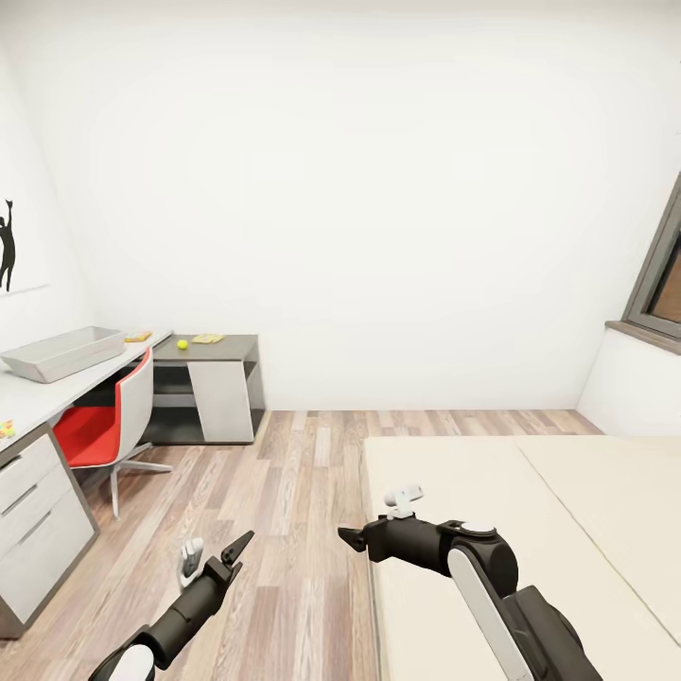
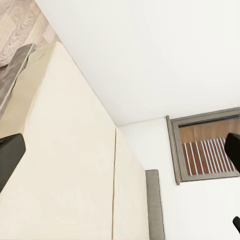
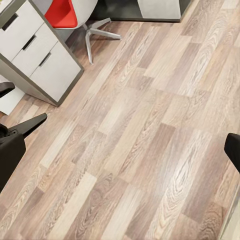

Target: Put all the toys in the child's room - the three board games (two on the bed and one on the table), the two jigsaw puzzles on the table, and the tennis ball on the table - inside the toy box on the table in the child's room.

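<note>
Tennis ball (image 1: 182, 344) on table (image 1: 57, 392) — far beyond left pincer (image 1: 216, 556).

Facing the far white wall, desk on my left, bed on my right.

The toy box (image 1: 62, 352) sits on the table (image 1: 57, 392), the tennis ball (image 1: 182, 344) farther along; my left gripper (image 1: 216, 558) and right gripper (image 1: 374, 522) hover near, over the floor (image 1: 284, 492) and the bed (image 1: 530, 530).

1. The room is bright and evenly lit; the white wall (image 1: 378, 189) is nearly blown out.
2. Shadows are soft: a faint one lies under the chair (image 1: 109, 426), a darker one inside the worktop (image 1: 203, 378) recess.
3. The head view bends straight lines at its edges, as at the window (image 1: 662, 284).
4. The floor (image 3: 150, 125) grain is sharp in the right wrist view; there is a soft glare.
</note>
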Controlling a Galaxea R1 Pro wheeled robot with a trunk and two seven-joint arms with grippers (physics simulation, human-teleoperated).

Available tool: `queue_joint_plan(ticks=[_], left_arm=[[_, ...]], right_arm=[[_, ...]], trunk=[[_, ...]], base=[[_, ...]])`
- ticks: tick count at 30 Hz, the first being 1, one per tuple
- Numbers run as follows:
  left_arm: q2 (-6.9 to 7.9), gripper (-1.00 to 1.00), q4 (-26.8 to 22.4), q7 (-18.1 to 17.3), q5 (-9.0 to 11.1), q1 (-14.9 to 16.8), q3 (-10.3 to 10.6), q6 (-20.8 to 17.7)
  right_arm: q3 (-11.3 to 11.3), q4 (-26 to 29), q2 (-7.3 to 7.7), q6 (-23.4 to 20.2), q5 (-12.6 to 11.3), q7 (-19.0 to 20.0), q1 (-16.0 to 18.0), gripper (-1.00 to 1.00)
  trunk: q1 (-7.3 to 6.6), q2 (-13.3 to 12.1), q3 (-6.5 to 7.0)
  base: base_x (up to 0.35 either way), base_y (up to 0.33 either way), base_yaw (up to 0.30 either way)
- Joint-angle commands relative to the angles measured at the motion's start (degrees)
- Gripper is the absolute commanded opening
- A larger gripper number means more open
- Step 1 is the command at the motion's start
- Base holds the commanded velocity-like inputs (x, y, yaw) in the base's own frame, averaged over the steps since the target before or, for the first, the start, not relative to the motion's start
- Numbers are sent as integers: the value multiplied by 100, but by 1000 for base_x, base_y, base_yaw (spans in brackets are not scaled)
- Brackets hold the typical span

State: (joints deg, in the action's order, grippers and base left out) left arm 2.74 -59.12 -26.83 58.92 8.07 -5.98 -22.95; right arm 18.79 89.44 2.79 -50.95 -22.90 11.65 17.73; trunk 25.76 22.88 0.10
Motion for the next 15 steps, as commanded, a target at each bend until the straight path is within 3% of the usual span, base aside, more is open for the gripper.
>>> queue_joint_plan(ticks=[1,15], left_arm=[[-1,100,2,-6,49,2,-8,-52],[-1,100,3,-6,49,2,-8,-52]], right_arm=[[2,3,3,-17,40,39,3,100],[2,3,4,-16,40,39,3,100]], trunk=[[2,4,-2],[2,4,-2]], base=[[0,-14,8],[0,-5,97]])
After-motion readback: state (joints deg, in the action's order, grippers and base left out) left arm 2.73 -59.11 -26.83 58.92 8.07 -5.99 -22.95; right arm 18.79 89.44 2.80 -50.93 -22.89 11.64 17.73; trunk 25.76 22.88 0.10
